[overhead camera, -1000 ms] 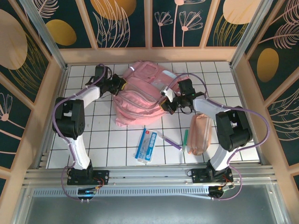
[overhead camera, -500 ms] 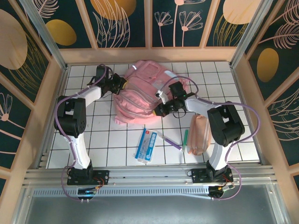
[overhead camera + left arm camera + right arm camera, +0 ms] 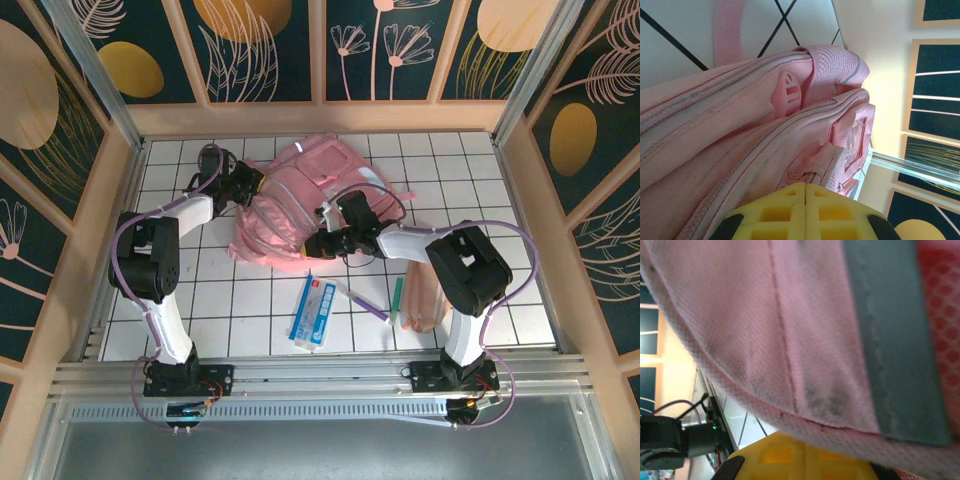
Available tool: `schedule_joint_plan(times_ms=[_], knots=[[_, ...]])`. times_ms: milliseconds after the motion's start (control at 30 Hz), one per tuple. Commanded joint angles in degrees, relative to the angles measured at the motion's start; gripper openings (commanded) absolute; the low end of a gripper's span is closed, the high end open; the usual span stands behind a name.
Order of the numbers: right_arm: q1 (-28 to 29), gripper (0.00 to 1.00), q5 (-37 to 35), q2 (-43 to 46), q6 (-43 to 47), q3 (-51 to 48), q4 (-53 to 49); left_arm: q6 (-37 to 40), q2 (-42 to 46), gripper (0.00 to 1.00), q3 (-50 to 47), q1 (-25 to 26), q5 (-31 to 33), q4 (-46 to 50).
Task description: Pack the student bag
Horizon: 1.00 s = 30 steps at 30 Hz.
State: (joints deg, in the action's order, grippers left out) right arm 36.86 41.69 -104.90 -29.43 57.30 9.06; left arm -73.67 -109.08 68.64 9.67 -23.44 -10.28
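White, black-gridded worktop [image 3: 230, 300] boxed in by wood-framed dark wall panels [image 3: 260, 40] with leaf prints; student bag [image 3: 300, 195] slumped at far centre between the arms; left gripper [image 3: 255, 186] pinched shut on a fold at its left side; right gripper [image 3: 322, 240] closed against its near edge, hold unclear.

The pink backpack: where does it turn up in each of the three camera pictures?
Top external: the backpack lies at the upper middle of the table, between the two arms.
Left wrist: the backpack covers the lower left, just above the left fingers.
Right wrist: the backpack runs from the top edge down to the right fingers.
Shared landmark: its grey reflective trim.
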Motion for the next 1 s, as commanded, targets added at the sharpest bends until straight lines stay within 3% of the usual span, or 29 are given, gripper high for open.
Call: schedule_joint_plan(times_ms=[0, 233, 333, 533, 667, 867, 967], knots=[[-3.5, 0.00, -2.4, 4.4, -3.1, 1.3, 10.6, -0.9, 2.5, 0.00, -1.8, 1.8, -4.4, 1.2], [-16.5, 0.00, -3.5, 7.3, 11.2, 4.2, -5.6, 1.1, 5.3, 0.00, -3.0, 1.6, -3.1, 4.6], [-16.6, 0.00, -5.0, 5.8, 18.4, 9.5, -13.3, 1.2, 6.8, 0.00, -4.5, 1.8, -2.1, 5.0], [-14.4, 0.00, -3.4, 5.3, 11.8, 5.9, -5.9, 2.5, 5.5, 0.00, -5.0, 5.8, -4.8, 4.7], [-14.0, 0.00, -2.6, 3.7, 8.5, 6.5, -6.8, 10.0, 6.2, 0.00, -0.9, 11.4, -4.4, 11.2], [-13.2, 0.00, 1.9, 3.3, 8.0, 7.0, -7.2, 17.9, 13.0, 0.15, -3.9, 17.4, -3.6, 15.0], [-13.1, 0.25, 2.1, 1.7, 8.4, 8.0, -10.2, 17.3, 16.1, 0.20, -10.1, 17.8, -3.8, 12.5]])
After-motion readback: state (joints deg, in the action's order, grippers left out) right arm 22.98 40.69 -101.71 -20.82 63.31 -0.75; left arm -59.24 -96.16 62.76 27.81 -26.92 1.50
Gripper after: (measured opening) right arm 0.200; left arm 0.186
